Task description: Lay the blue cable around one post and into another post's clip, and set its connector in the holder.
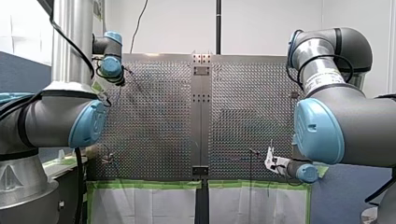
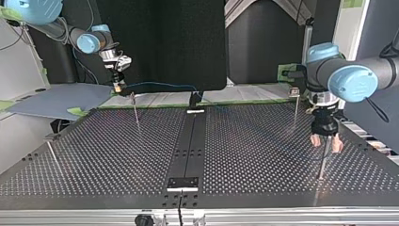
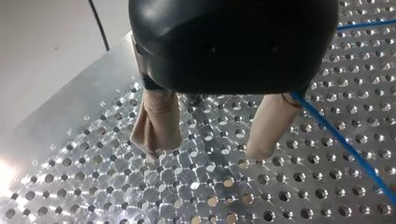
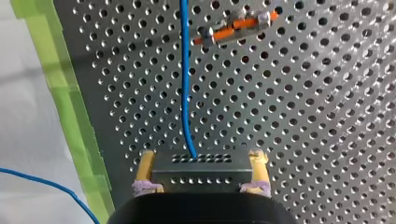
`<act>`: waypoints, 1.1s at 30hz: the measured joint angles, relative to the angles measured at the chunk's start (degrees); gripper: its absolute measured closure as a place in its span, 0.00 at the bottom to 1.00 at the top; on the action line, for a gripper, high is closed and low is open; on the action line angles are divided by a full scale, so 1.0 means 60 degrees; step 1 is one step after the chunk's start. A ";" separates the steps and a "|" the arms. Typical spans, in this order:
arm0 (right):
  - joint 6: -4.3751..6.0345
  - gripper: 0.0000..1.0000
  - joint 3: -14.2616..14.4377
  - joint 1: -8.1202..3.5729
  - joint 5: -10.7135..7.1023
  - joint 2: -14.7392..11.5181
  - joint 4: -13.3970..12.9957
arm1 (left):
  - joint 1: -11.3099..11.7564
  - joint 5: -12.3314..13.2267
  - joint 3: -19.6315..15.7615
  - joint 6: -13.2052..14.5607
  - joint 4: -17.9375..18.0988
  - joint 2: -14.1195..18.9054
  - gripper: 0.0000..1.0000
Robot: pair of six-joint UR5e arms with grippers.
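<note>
Near the table (image 4: 303,140) edge, right claw (image 4: 203,159) clamps the blue cable's (image 4: 185,93) connector (image 4: 198,171); left claw (image 3: 207,151) stands wide.

I see my perforated table (image 2: 117,155): a solid centre strip (image 2: 188,141), thin posts (image 2: 136,110) standing on it, green tape (image 1: 149,185) along one edge.

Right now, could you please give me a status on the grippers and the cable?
Left gripper open, empty, blue cable beside it. Right gripper shut on connector. Post stands right under left gripper.
</note>
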 joint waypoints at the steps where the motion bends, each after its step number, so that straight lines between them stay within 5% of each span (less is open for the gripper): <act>1: 0.0000 1.00 0.0000 0.0002 -0.0008 0.0001 0.0001 | 0.0021 0.0070 -0.0081 -0.0087 0.0076 0.0054 0.00; 16: 0.0000 1.00 -0.0005 0.0039 -0.0025 0.0001 0.0000 | 0.0073 0.1157 -0.0902 -0.1350 0.1326 0.0506 0.00; 33: 0.0000 1.00 -0.0009 0.0078 -0.0023 0.0000 -0.0022 | 0.0263 0.0787 -0.1301 -0.2599 0.1739 0.0758 0.00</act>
